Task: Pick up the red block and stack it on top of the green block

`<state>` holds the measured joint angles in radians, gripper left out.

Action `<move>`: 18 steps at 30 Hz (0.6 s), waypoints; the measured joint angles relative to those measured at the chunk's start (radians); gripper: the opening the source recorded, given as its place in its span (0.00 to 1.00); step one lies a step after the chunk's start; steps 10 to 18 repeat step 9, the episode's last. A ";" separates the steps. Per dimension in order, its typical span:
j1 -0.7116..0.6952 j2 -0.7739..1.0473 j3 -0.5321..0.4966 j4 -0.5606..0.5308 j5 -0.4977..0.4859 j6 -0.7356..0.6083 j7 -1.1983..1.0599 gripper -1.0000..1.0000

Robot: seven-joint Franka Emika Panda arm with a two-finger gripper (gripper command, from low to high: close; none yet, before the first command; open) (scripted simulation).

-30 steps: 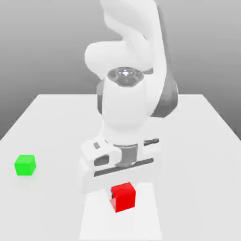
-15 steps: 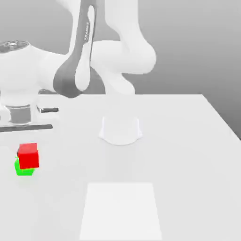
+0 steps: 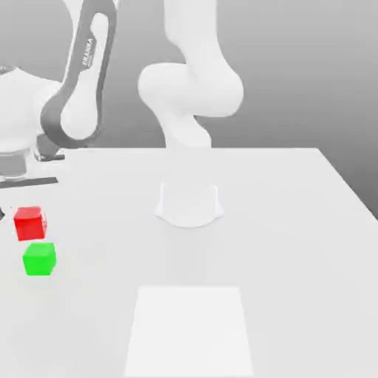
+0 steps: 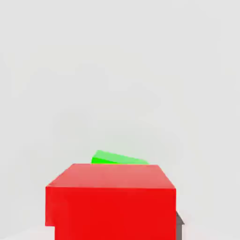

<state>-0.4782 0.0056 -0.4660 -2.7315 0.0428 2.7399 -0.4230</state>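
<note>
The step in hand, as I judge it, is carrying the load to the stacking spot; the gripper [image 3: 29, 222] is pinching the red block [image 4: 115, 213], its jaws closed on the sides, and the cube sits right at the fingertips, clear of the table [image 3: 221, 258]; the green block [image 3: 39, 259] rests on the tabletop, lower than the gripper and apart from what it carries, partly hidden behind the red cube in the hand view; the two cubes look turned a little differently, and whether the gripper is truly centred over the green one I cannot tell; the next move likely calls for a small sideways correction and perhaps a slight twist, then a gentle straight descent until the faces meet, with release only after that; letting go off-centre could tip the red cube over the edge.
</note>
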 joint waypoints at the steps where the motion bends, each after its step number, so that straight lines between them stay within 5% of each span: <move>1: 0.002 0.016 0.003 0.001 0.020 0.013 -0.014 0.00; 7: -0.011 0.121 0.039 -0.001 0.153 0.102 -0.109 0.00; 8: -0.019 0.137 0.051 -0.002 0.173 0.117 -0.123 1.00; 18: -0.019 0.137 0.051 -0.002 0.173 0.117 -0.123 1.00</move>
